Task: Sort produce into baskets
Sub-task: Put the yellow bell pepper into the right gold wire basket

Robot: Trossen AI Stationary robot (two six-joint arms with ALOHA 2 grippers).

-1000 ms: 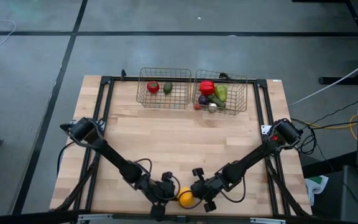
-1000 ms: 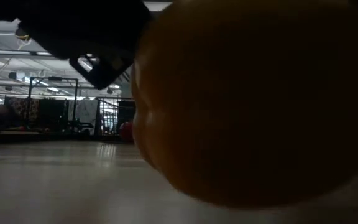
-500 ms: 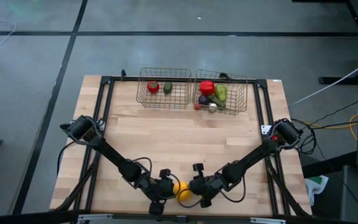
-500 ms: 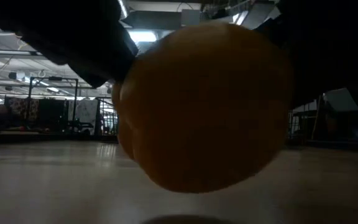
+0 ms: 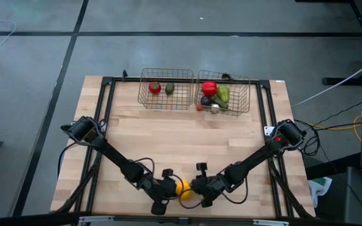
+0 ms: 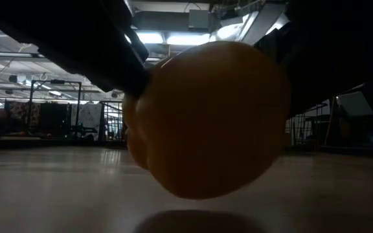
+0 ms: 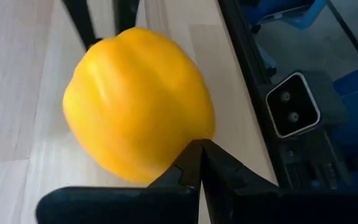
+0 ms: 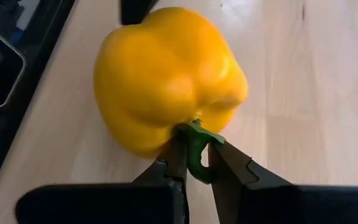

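A yellow pepper [image 5: 182, 189] is held a little above the table near its near edge, between my two grippers; the low view shows it [image 6: 206, 120] with its shadow on the table below. My right gripper [image 5: 196, 187] is shut on its green stem. My left gripper [image 5: 169, 188] is shut, its tips against the pepper's other side. At the far edge stand two wire baskets. The left basket [image 5: 144, 78] holds a red tomato [image 5: 154, 88] and a green piece [image 5: 170, 89]. The right basket [image 5: 224, 99] holds a red pepper [image 5: 209, 88], green pieces [image 5: 223, 94] and a purple ball [image 5: 205, 100]. My left gripper touches the pepper's side [image 7: 176, 155], opposite the stem, with the tips of its shut fingers [image 7: 194, 162]. It comes slanting down from the table's left. My right gripper pinches the pepper's green stem [image 8: 196, 134] between its two fingertips, slanting down from the table's right. The pepper lies on its side, stem toward this gripper, lifted clear of the table.
The black frame rails [image 5: 105, 107] run along the table's left and right sides. The wooden tabletop [image 5: 181, 138] between the grippers and the baskets is bare.
The yellow pepper has been carried a little toward the far edge. Both grippers have moved with it, a little toward the far edge.
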